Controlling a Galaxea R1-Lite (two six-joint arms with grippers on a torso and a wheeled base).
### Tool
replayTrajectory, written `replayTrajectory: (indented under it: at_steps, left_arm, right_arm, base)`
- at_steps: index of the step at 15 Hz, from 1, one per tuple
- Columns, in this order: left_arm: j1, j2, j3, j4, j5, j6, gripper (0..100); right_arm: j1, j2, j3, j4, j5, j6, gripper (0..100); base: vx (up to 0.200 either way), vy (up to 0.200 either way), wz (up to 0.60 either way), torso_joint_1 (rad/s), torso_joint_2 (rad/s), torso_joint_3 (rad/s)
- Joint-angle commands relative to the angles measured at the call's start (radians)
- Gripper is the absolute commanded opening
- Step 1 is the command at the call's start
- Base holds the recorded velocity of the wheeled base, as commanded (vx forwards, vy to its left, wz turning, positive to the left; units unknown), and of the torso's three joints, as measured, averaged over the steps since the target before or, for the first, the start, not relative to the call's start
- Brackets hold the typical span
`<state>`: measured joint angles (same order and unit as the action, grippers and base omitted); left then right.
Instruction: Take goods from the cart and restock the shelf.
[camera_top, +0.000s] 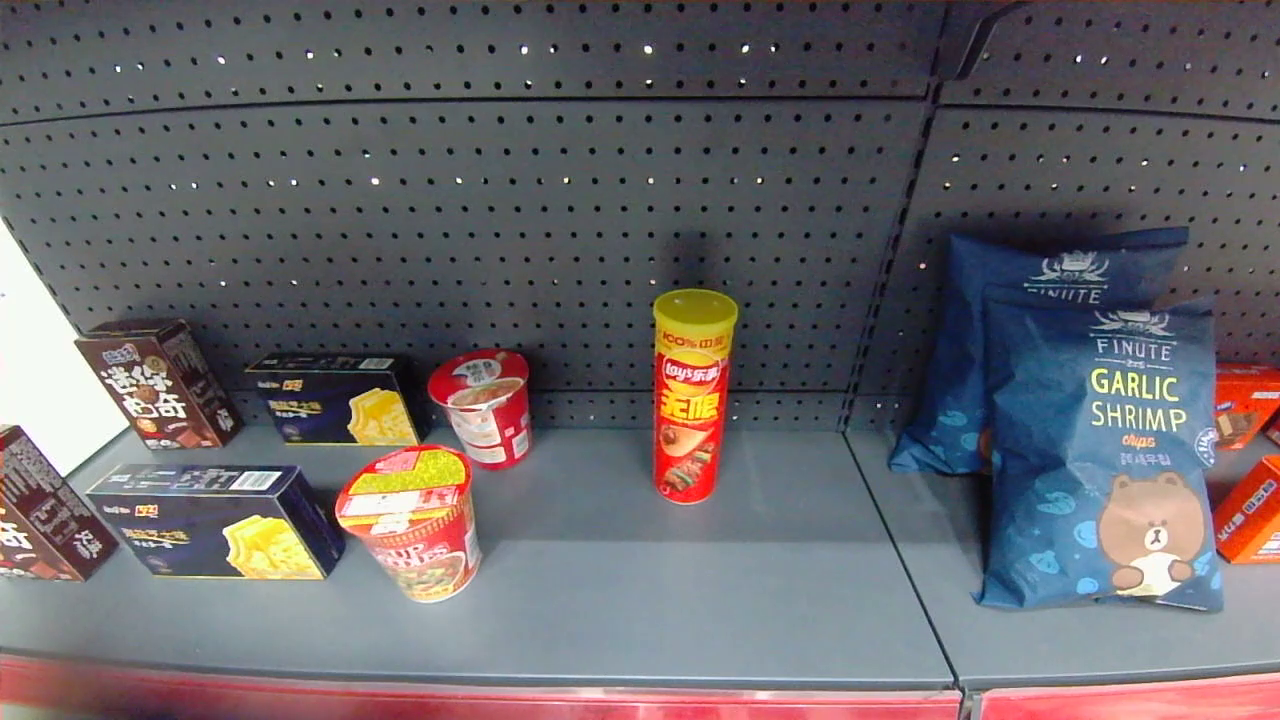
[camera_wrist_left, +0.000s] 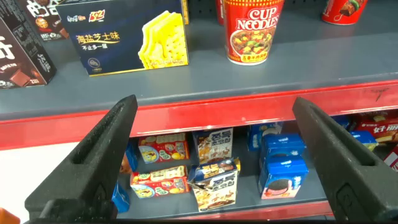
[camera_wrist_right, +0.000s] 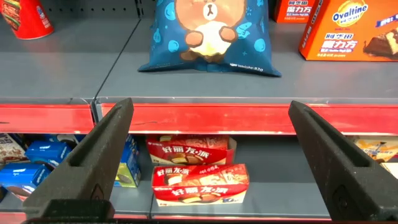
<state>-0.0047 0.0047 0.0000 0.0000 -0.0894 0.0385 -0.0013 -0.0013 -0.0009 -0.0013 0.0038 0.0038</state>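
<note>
Left end effector (camera_wrist_left: 214, 102) and right end effector (camera_wrist_right: 211, 104) both spread wide, empty, by the shelf (camera_top: 640, 600) edge. Chip can (camera_top: 694, 395) stands mid-shelf; probably light, stiff, slick, so I'd grab it mid-tube

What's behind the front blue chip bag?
A second blue bag, propped against the pegboard. The front bag covers much of it, so anything lower behind there is hidden.
</note>
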Motion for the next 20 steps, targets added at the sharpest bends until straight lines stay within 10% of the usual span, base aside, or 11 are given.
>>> replayTrajectory:
  at_steps: [1,20]
  left_arm:
    - [0.000,0.000,0.000,0.000,0.000,0.000,100]
    - [0.000,0.001,0.000,0.000,0.000,0.000,100]
  right_arm:
    - [0.000,0.001,0.001,0.000,0.001,-0.001,100]
    - [0.000,0.001,0.001,0.000,-0.004,0.002,100]
  base:
    - [0.000,0.000,0.60,-0.002,-0.01,0.002]
    - [0.000,0.000,0.57,0.002,0.00,0.002]
